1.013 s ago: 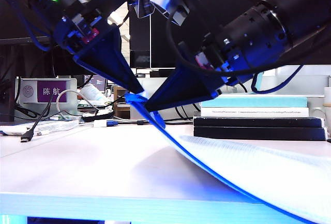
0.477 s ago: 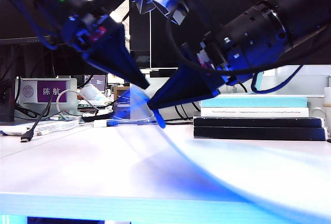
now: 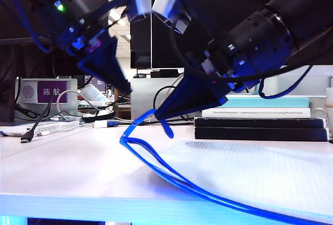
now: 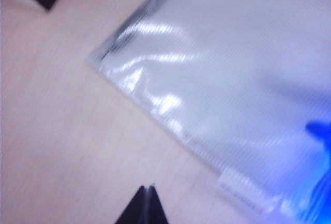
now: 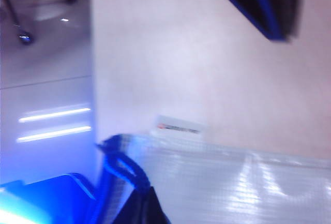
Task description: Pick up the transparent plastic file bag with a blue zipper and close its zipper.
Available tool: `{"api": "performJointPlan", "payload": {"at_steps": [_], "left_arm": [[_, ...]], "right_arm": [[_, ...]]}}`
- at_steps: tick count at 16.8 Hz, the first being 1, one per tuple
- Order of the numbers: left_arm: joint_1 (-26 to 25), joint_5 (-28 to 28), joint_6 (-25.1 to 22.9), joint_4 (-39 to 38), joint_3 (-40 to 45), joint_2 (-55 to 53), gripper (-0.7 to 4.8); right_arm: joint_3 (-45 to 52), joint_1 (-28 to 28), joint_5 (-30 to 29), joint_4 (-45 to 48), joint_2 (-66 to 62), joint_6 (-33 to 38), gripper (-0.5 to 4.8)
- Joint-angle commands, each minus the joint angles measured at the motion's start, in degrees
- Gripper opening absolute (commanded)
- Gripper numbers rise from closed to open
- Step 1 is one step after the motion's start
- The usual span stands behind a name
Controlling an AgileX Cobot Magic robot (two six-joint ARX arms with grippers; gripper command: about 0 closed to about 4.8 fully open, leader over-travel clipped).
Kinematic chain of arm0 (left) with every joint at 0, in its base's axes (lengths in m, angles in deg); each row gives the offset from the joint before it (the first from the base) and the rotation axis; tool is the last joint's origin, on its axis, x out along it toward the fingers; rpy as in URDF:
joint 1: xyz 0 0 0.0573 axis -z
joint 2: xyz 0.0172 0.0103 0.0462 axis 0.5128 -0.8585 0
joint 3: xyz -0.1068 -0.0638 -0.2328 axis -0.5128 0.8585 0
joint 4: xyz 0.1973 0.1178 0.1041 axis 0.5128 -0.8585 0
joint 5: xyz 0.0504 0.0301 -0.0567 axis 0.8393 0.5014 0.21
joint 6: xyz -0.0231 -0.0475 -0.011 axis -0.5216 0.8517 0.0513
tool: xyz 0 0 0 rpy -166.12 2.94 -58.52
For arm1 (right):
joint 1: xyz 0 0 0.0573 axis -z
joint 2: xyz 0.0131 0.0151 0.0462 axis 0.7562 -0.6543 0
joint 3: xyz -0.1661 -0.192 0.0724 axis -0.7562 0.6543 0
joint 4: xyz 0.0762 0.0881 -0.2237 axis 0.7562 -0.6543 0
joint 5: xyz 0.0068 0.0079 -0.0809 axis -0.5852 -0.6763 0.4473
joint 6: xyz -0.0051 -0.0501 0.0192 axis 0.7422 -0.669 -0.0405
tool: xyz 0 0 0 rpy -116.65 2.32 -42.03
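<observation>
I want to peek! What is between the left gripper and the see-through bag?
Nothing: exterior view shows air between the shut left gripper and the translucent mesh-patterned plastic file bag.

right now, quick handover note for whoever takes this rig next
Left tool: shut, empty, raised clear above the table.
Right tool: shut at the blue zipper end of the file bag, holding that corner lifted.
Rest of the bag lies flat on the table in front of the stacked books.
Done: bag corner picked up.
Left: the blue edge gapes near the lifted corner, so the zipper looks unclosed; regrip with the left tool and pull it shut.

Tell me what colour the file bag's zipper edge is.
Bright blue zipper, clearest in the exterior view.
</observation>
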Motion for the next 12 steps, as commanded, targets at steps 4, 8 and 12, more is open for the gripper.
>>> {"api": "performJointPlan", "payload": {"at_steps": [4,8,12], "left_arm": [[-0.04,2.75,-15.52,-9.16,-0.11,0.24,0.54],[-0.02,-1.42,-14.99,-4.83,-0.15,2.60,3.81],[-0.26,-7.13,-18.49,5.27,-0.13,7.85,3.81]], "right_arm": [[-5.35,3.93,1.51,-4.42,2.93,3.85,-0.03],[-13.81,6.10,0.94,-14.75,4.59,3.02,-0.03],[-17.94,6.10,0.90,-21.18,5.42,1.11,-0.03]]}}
